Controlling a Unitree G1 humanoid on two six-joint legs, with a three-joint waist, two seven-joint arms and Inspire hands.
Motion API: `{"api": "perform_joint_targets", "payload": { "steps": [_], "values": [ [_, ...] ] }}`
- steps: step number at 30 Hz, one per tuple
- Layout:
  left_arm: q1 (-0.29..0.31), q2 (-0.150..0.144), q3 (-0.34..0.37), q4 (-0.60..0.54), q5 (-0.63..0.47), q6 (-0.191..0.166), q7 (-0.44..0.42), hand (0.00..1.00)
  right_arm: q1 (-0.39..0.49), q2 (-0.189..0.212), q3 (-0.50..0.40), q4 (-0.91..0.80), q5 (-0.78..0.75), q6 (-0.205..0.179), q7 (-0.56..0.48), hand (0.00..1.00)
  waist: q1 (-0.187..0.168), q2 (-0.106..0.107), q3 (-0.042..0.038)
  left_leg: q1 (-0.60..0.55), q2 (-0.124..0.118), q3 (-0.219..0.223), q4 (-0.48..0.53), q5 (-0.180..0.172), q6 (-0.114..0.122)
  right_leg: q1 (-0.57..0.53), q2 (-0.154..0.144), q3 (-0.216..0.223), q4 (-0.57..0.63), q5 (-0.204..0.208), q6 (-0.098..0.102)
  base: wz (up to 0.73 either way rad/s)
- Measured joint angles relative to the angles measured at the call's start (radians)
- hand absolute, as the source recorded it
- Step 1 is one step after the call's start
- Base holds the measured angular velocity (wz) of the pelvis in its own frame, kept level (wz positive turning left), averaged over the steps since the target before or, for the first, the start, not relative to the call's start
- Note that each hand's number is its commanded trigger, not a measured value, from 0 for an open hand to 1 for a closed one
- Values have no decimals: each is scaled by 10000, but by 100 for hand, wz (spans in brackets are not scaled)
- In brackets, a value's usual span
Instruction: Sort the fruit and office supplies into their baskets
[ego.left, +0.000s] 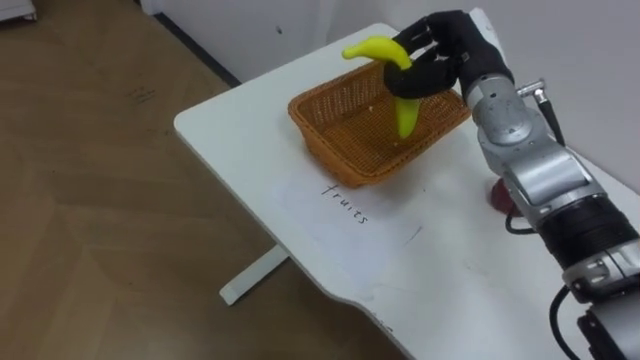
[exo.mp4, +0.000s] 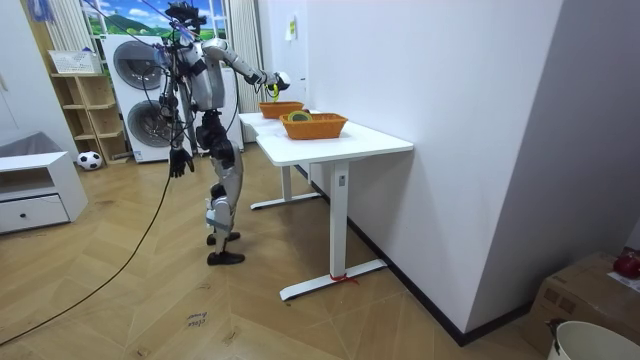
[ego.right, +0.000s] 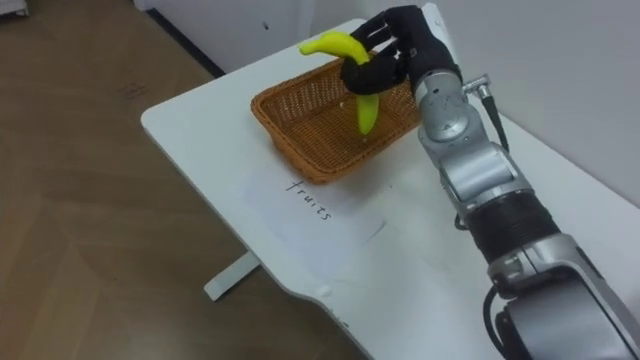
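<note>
Left eye view, upper right of the frame: what is the black right hand (ego.left: 452, 50) doing?
— Its fingers are curled round the middle of a curved yellow banana (ego.left: 375, 48), which it holds up in the air.

Where is the banana, measured against the basket?
— Above the woven orange-brown wicker basket (ego.left: 330, 125) in the upper middle. One end points toward the upper left. The other hangs down over the basket's inside. Whether it touches the weave, I cannot tell.

And the basket itself?
— It sits on the white table (ego.left: 240, 125), near the corner. Just below it in the frame lies a white sheet of paper with handwriting (ego.left: 360, 215). A small red thing (ego.left: 497, 196) peeks out beside the forearm at the right, too hidden to name.

Room view?
— The robot stands upright at the table's far end, in front of the white washing machines (exo.mp4: 140, 95). Its left hand (exo.mp4: 179, 161) hangs by its thigh, and it is open. A second wicker basket (exo.mp4: 313, 127) stands nearer on the table, with things in it.
</note>
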Motion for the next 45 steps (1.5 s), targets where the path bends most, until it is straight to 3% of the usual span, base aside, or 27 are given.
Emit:
{"api": "perform_joint_targets", "payload": {
  "steps": [7,8,10,11,19,23,27,34,45],
  "values": [
    [21,30,-13,209,-1,-20,-78,0,-162,184,-13,649,570,-94,-125,100,7,12,8,-27,-5,3,-2,-1,1,-21,-16,-42,1,-2,5,0],
    [48,30,-13,210,10,-17,-76,0,-180,184,-13,692,766,-95,-182,87,9,7,5,-30,-6,4,-2,-1,1,-18,-22,-98,2,-1,6,4],
    [57,31,-10,211,11,-17,-71,0,-200,184,-13,790,909,-95,-223,51,12,-4,-4,-45,-6,8,-2,0,1,-13,-27,-209,5,-1,6,6],
    [56,30,-8,212,11,-18,-71,0,-201,184,-12,823,961,-95,-223,2,15,-6,-5,-55,-5,12,1,0,2,-12,-29,-234,7,-1,7,5],
    [25,22,5,229,20,-36,-63,0,-494,245,-6,1544,932,-103,-192,0,274,-4,-2,-13,-8,5,-34,4,8,4,-42,-226,5,-4,11,1],
    [41,20,-24,432,19,-85,-67,0,-660,314,-7,2090,952,-210,-171,0,261,3,17,22,-11,-1,-49,4,8,52,-42,-222,4,-5,12,0],
    [35,23,-88,466,18,-97,-65,0,-659,316,-6,2113,975,-303,-72,0,224,22,85,7,-11,0,-51,4,8,48,-40,-231,-3,-6,14,0],
    [23,19,-104,481,19,-117,-62,0,-656,315,2,2175,947,-308,178,0,186,-32,47,-13,-107,-55,-40,19,32,48,-72,-213,-5,-26,46,2],
    [-40,-2,-103,405,19,-169,46,0,-653,314,-6,2425,822,-312,501,0,-24,-27,63,-118,-152,-90,6,39,67,-30,-137,-164,-9,-64,109,2]
  ]
}}
